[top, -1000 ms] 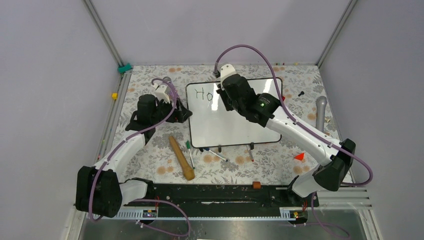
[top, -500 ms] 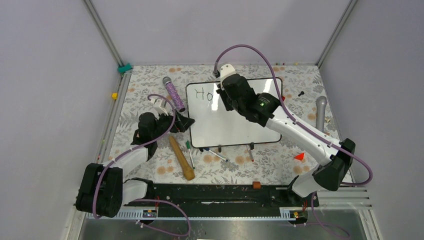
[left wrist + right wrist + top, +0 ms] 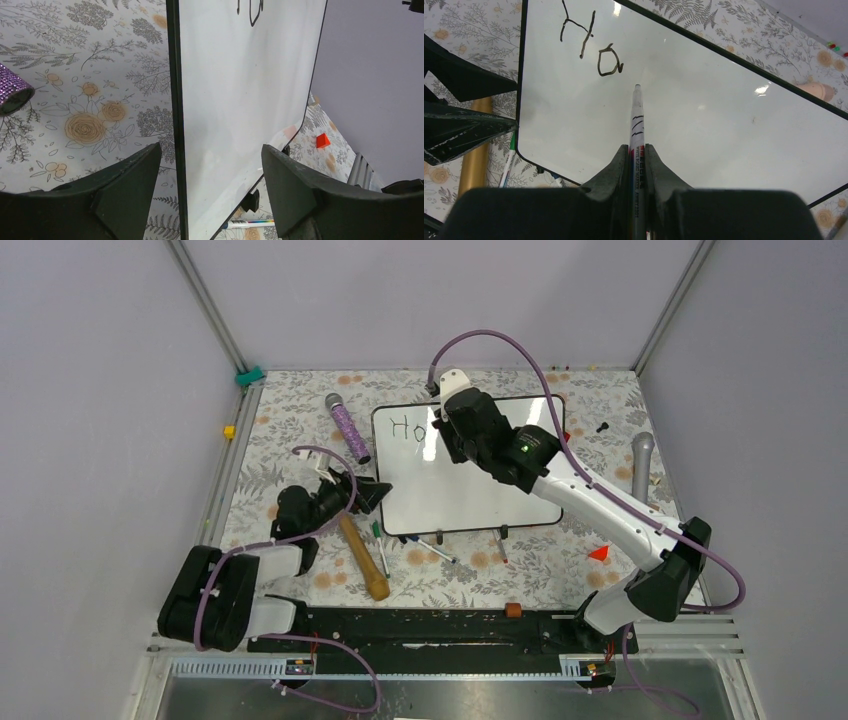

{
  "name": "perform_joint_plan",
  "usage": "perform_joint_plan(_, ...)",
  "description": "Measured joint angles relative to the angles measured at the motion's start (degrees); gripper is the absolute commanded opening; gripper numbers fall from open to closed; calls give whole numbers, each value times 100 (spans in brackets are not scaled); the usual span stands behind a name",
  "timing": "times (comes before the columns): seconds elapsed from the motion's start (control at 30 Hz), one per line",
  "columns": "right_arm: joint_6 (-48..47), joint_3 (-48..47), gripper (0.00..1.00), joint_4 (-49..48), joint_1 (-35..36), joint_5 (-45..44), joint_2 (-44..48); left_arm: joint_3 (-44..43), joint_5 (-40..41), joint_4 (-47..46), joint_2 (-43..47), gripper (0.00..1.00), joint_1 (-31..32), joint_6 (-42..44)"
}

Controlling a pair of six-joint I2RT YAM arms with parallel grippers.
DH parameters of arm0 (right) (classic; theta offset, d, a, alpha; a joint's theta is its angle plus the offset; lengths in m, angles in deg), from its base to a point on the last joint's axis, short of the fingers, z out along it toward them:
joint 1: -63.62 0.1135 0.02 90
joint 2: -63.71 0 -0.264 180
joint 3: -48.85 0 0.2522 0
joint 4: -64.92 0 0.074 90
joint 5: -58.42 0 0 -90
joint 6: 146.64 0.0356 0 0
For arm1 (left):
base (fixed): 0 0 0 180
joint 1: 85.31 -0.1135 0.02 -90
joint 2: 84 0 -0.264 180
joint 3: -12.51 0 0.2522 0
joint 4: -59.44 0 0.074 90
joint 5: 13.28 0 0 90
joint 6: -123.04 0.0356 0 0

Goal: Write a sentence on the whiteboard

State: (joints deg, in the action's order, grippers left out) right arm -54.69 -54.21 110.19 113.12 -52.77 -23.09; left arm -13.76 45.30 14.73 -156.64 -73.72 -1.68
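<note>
The whiteboard (image 3: 470,490) lies on the floral table, with only the letters "Ho" (image 3: 405,428) of the sentence at its upper left. My right gripper (image 3: 447,437) hovers over the board's upper middle. It is shut on a whiteboard marker (image 3: 637,120) whose tip sits just right of and below the "o" (image 3: 609,62). My left gripper (image 3: 372,490) is open at the board's lower left edge. In the left wrist view the board's black frame edge (image 3: 175,100) runs between its spread fingers (image 3: 132,182).
A purple glitter microphone (image 3: 347,428) lies left of the board. A wooden stick (image 3: 362,556), a green pen (image 3: 378,540) and loose markers (image 3: 430,545) lie in front of it. A red wedge (image 3: 599,553) and a grey microphone (image 3: 641,465) are at the right.
My left arm has drawn back toward its base, taking the open gripper down the board's left edge and uncovering the purple microphone. The right gripper with the marker has barely moved.
</note>
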Motion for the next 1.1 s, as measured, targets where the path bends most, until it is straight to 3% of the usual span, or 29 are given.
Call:
perform_joint_plan(0.17, 2, -140, 0, 120, 0, 11, 0, 192, -11, -761, -247, 69, 2, -24)
perform_joint_plan(0.3, 2, -234, 0, 170, 0, 11, -2, 212, -50, -986, -372, 57, 2, -42)
perform_joint_plan(0.47, 2, -247, 0, 251, 0, 11, -11, 197, -129, -1069, -590, 50, -31, -122)
perform_joint_plan(0.6, 4, -245, 0, 256, 0, 11, -37, 175, -146, -1156, -710, 50, -37, -177)
perform_joint_plan(0.73, 4, -245, 0, 256, 0, 13, -37, 151, -282, -1357, -949, 59, -94, -337)
perform_joint_plan(1.1, 7, -245, 0, 319, 0, 85, -37, -245, -1097, -1943, -1869, 59, -313, -1029)
